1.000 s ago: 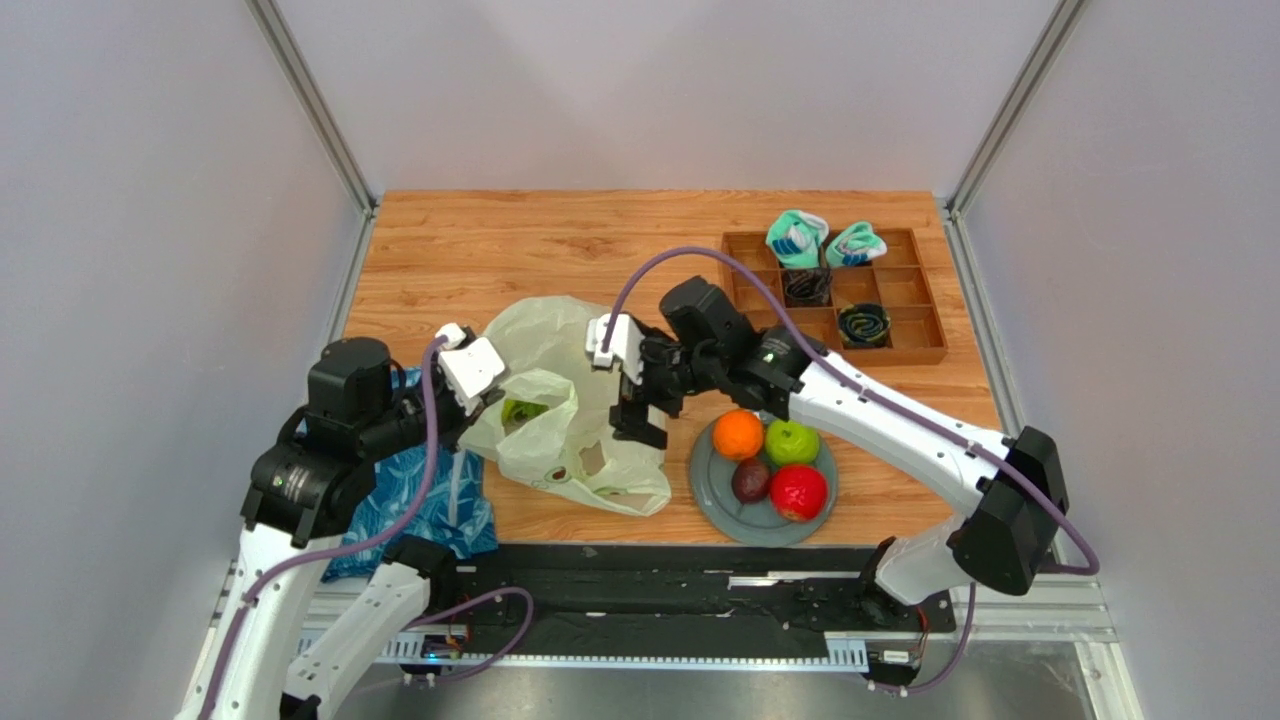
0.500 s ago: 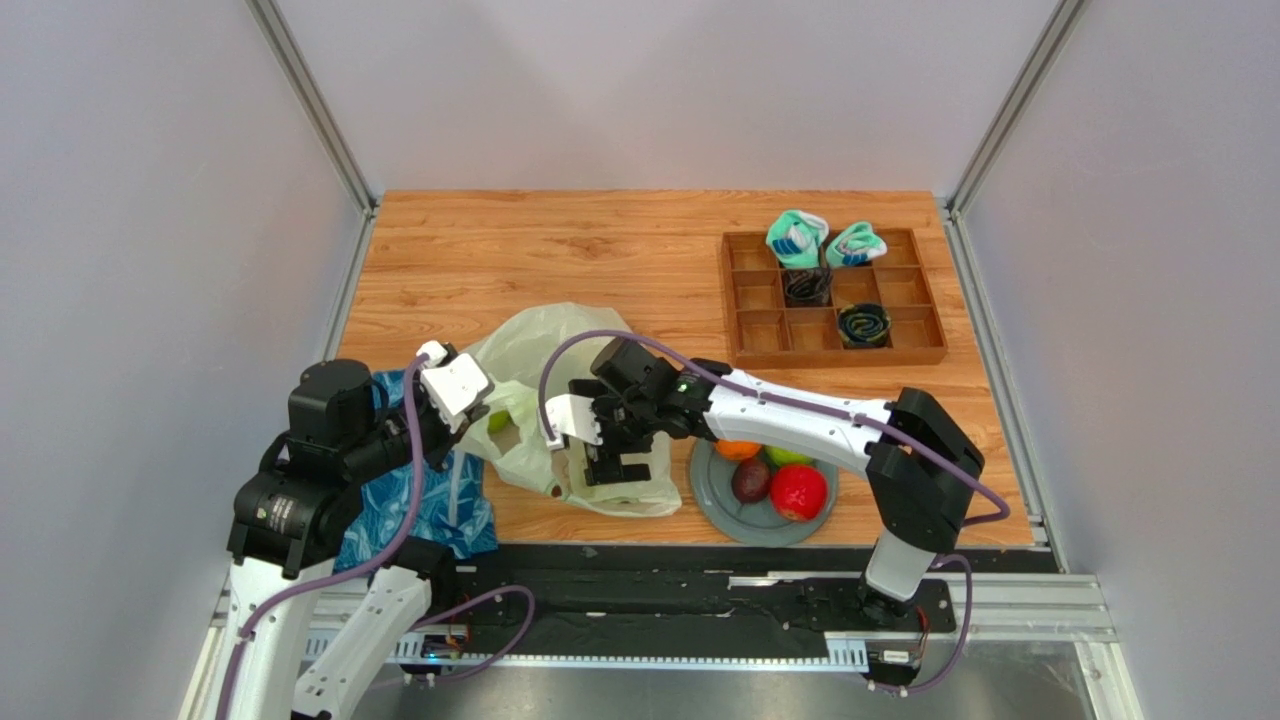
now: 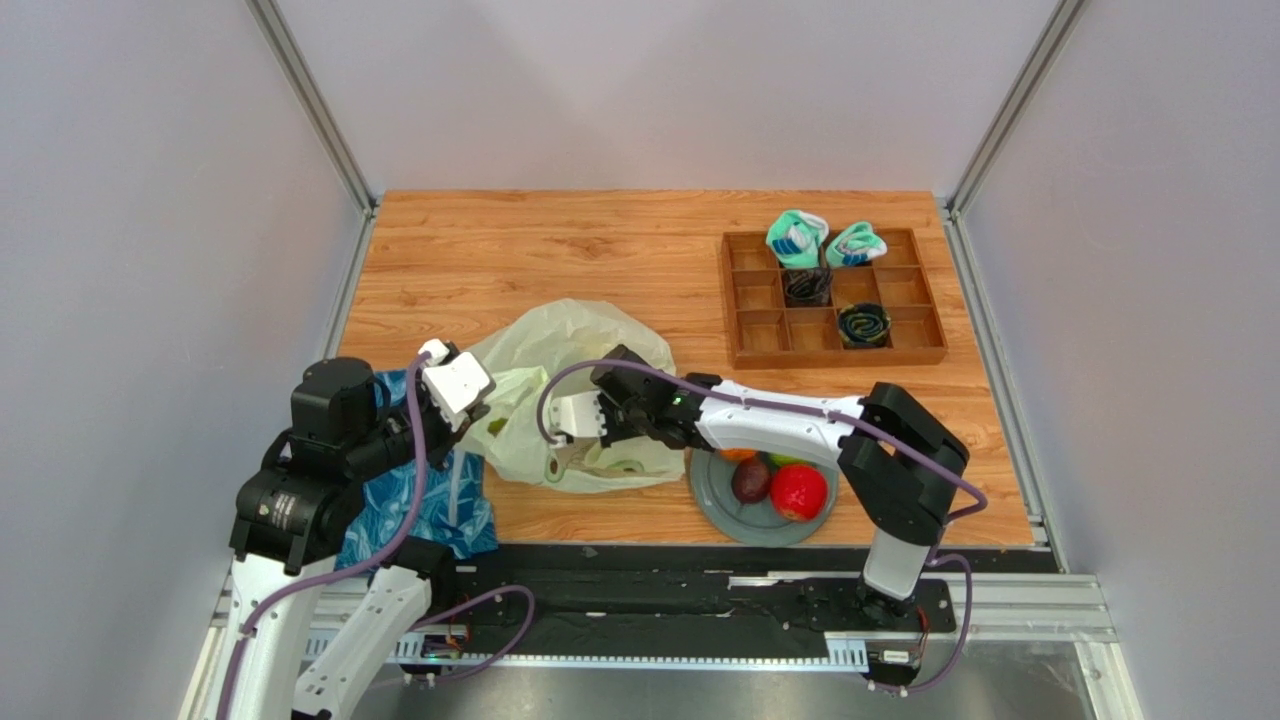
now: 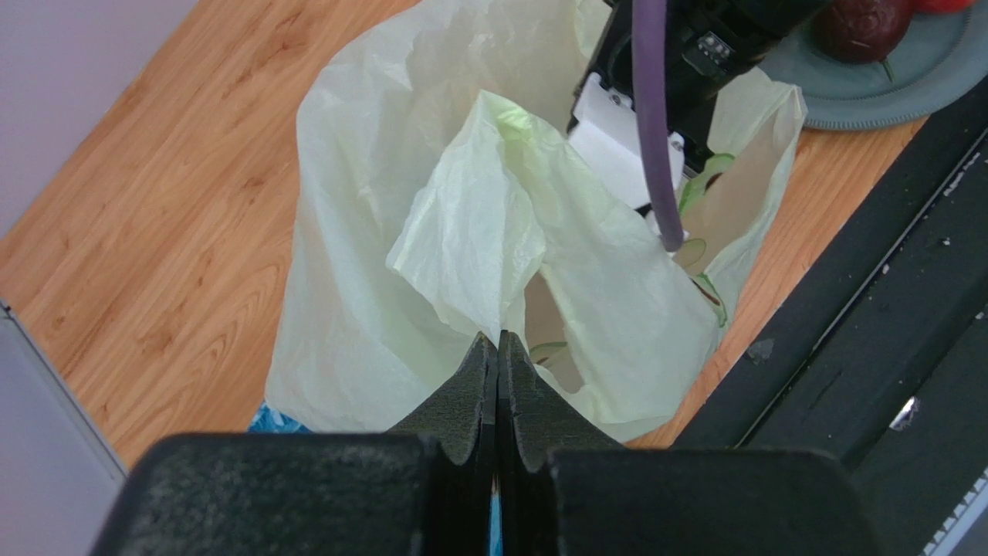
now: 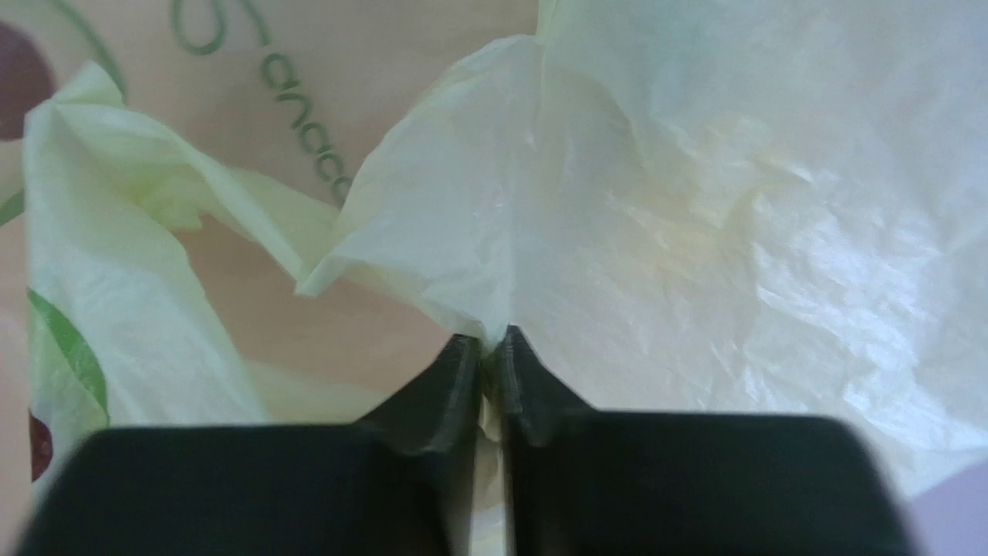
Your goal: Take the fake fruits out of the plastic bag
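Observation:
The pale yellow-green plastic bag (image 3: 579, 353) lies crumpled near the table's front edge. At its left side my left gripper (image 3: 481, 408) is shut on a fold of the bag's rim (image 4: 499, 336), holding it up. My right gripper (image 3: 577, 444) is pressed into the bag's near side and shut on its thin film (image 5: 493, 338). Fake fruits rest on a grey plate (image 3: 721, 507) right of the bag: a red apple (image 3: 798, 492), a dark brown-purple one (image 3: 750, 480), and an orange (image 3: 736, 452) and green apple (image 3: 783, 456) partly hidden by the right arm. Whatever the bag holds is hidden.
A blue leaf-patterned bag (image 3: 436, 503) lies under the left arm. A brown divided tray (image 3: 834, 357) at the back right holds two rolled teal-and-white socks (image 3: 796, 237) and dark coiled items. The black rail (image 3: 676, 578) runs along the near edge.
My right gripper moved down onto the bag's near side and went from open to shut on the film. The left arm drew back slightly, still holding the rim.

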